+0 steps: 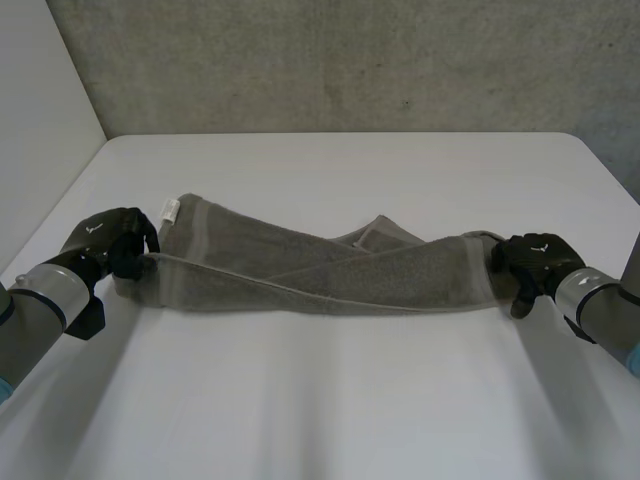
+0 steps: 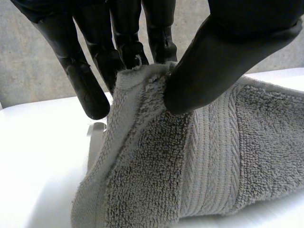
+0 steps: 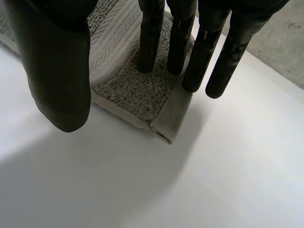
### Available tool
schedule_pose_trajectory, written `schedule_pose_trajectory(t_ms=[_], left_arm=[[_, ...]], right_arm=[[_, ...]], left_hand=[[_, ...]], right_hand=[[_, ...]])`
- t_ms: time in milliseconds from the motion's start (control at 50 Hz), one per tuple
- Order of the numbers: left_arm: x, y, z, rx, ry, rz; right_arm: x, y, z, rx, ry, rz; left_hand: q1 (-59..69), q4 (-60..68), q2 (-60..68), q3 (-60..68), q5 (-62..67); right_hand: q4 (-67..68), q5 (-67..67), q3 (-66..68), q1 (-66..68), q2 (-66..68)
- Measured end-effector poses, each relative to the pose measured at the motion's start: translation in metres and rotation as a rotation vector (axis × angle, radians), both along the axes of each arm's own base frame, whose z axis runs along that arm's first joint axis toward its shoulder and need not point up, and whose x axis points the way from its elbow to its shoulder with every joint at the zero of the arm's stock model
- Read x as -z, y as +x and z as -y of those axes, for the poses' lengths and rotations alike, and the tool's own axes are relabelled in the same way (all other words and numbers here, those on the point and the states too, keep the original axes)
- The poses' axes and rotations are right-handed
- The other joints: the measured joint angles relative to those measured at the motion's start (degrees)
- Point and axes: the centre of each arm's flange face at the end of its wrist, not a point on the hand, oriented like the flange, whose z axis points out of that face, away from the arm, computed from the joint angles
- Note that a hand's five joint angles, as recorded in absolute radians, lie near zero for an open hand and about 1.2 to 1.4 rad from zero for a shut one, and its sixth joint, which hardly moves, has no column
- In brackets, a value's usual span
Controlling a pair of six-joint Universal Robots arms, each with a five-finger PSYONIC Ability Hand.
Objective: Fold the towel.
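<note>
A grey towel (image 1: pixel 330 272) lies stretched in a long, loosely folded band across the white table (image 1: pixel 320 400), with a small white label (image 1: pixel 168 210) near its left end. My left hand (image 1: pixel 112 243) holds that left end. In the left wrist view its thumb (image 2: pixel 213 66) and fingers (image 2: pixel 128 42) pinch the towel's edge (image 2: pixel 142 71) and lift it off the table. My right hand (image 1: pixel 535 262) is at the towel's right end. There its fingers (image 3: pixel 149 38) are straight over the towel corner (image 3: pixel 161 118), which lies flat on the table, and the thumb (image 3: pixel 61 71) stands apart.
A grey concrete wall (image 1: pixel 350 60) rises behind the table's far edge, and a white wall (image 1: pixel 40 90) stands at the left. Bare tabletop stretches in front of the towel and behind it.
</note>
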Motion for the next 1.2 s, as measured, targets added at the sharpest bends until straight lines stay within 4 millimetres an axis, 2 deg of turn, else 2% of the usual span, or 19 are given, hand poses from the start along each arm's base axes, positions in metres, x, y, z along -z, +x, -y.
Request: schedule_pose_trajectory(t_ms=[160, 380, 680, 920, 1200], left_arm=[[0.0, 0.0, 0.0, 0.0, -0.002, 0.0], [0.001, 0.0, 0.0, 0.0, -0.001, 0.0], [0.001, 0.0, 0.0, 0.0, -0.014, 0.0], [0.002, 0.0, 0.0, 0.0, -0.014, 0.0], [0.002, 0.0, 0.0, 0.0, -0.014, 0.0]], right_arm=[[0.001, 0.002, -0.001, -0.072, -0.082, -0.072], [0.005, 0.005, 0.003, -0.108, -0.143, -0.072], [0.015, 0.005, 0.008, -0.123, -0.148, -0.103], [0.016, 0.006, 0.01, -0.126, -0.154, -0.109], [0.015, 0.01, 0.012, -0.129, -0.169, -0.104]], left_hand=[[0.0, 0.0, 0.0, 0.0, 0.0], [0.0, 0.0, 0.0, 0.0, 0.0], [0.0, -0.02, 0.0, 0.0, 0.0], [0.0, -0.02, 0.0, 0.0, 0.0], [0.0, -0.03, 0.0, 0.0, 0.0]], right_hand=[[0.12, 1.27, 0.17, 0.28, 0.07], [3.89, 6.9, 4.32, 4.55, 3.09], [4.44, 7.48, 4.84, 5.16, 3.13], [15.61, 14.82, 15.91, 16.11, 15.48], [16.29, 17.84, 16.46, 16.65, 15.82]])
